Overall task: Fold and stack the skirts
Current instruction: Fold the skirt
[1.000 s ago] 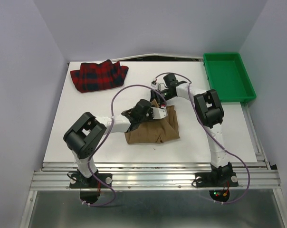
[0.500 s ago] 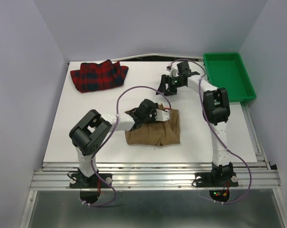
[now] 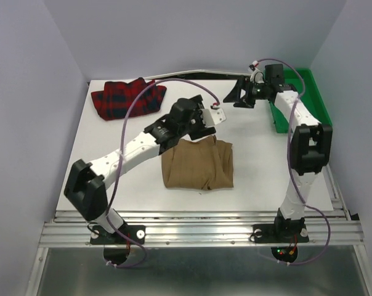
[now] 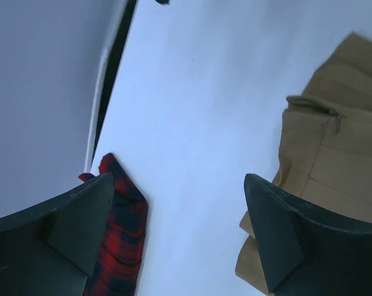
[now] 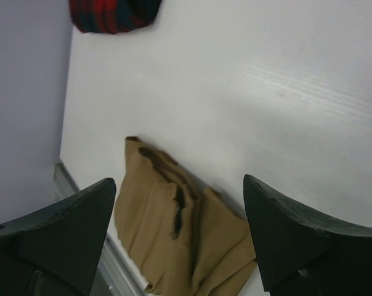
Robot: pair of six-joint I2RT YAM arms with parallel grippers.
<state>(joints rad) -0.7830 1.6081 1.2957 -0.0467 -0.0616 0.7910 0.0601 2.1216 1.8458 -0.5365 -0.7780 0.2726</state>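
The tan-brown skirt (image 3: 198,163) lies folded in a rough rectangle near the middle of the white table (image 3: 112,160). At the back left corner the red plaid skirt (image 3: 127,98) sits in a loose heap. My left gripper (image 3: 215,116) hovers open and empty just behind the tan skirt. In the left wrist view, the left gripper (image 4: 180,179) has the plaid skirt (image 4: 121,246) on one side and the tan skirt (image 4: 334,160) on the other. My right gripper (image 3: 238,97) is raised at the back right, open and empty. The right gripper (image 5: 180,180) looks down on the tan skirt (image 5: 173,246).
A green plastic tray (image 3: 319,102) stands at the back right corner, partly behind the right arm. Purple walls close in the table on the left, back and right. A metal rail runs along the near edge.
Both grippers have opened and let go of the tan skirt. The left arm lifted and moved back; the right arm swung up toward the back right by the tray.
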